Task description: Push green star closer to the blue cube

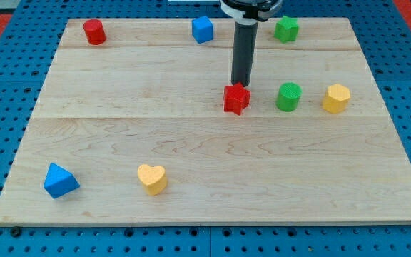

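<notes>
The green star (286, 28) sits near the view's top edge of the wooden board, right of centre. The blue cube (202, 29) sits near the top edge too, to the star's left with a gap between them. My tip (240, 83) is at the lower end of the dark rod, just above the red star (237, 98) in the view, touching or nearly touching it. The tip is well below both the green star and the blue cube, roughly between them in left-right position.
A green cylinder (288, 96) and a yellow hexagon block (336, 98) lie right of the red star. A red cylinder (94, 32) is at the top left. A blue triangle block (60, 180) and a yellow heart (152, 178) lie at the bottom left.
</notes>
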